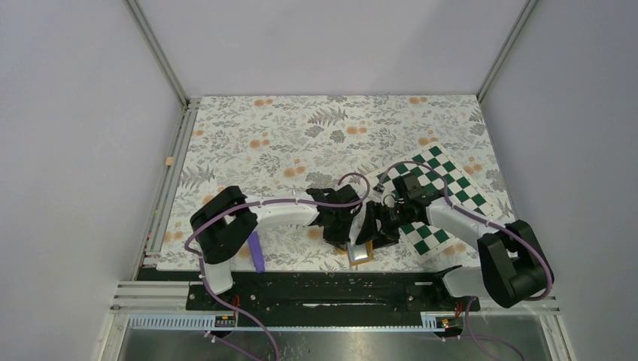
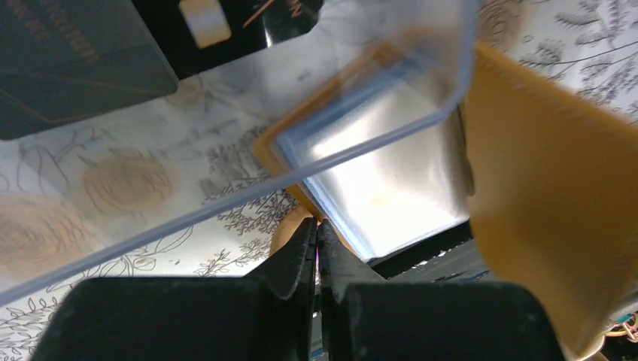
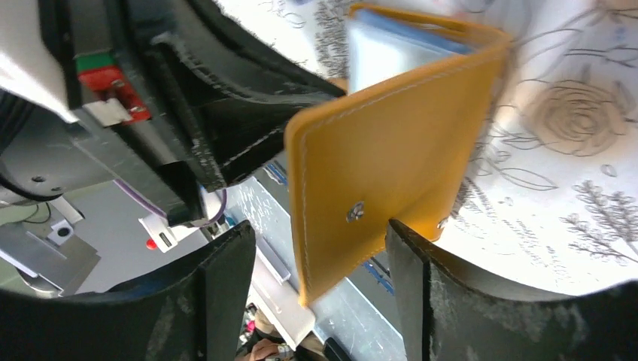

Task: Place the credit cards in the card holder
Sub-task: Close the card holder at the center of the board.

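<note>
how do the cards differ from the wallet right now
The cards are dark grey to black; the wallet is orange with pale blue lining. The cards lie flat; the wallet is open, one cover raised. Both are thin rectangles on the table.

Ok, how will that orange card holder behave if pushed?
Likely floppy: the cover of the card holder stands on a soft fold, so it should swing over. Thin and stitched, it looks light. Its glossy pockets may be slippery.
</note>
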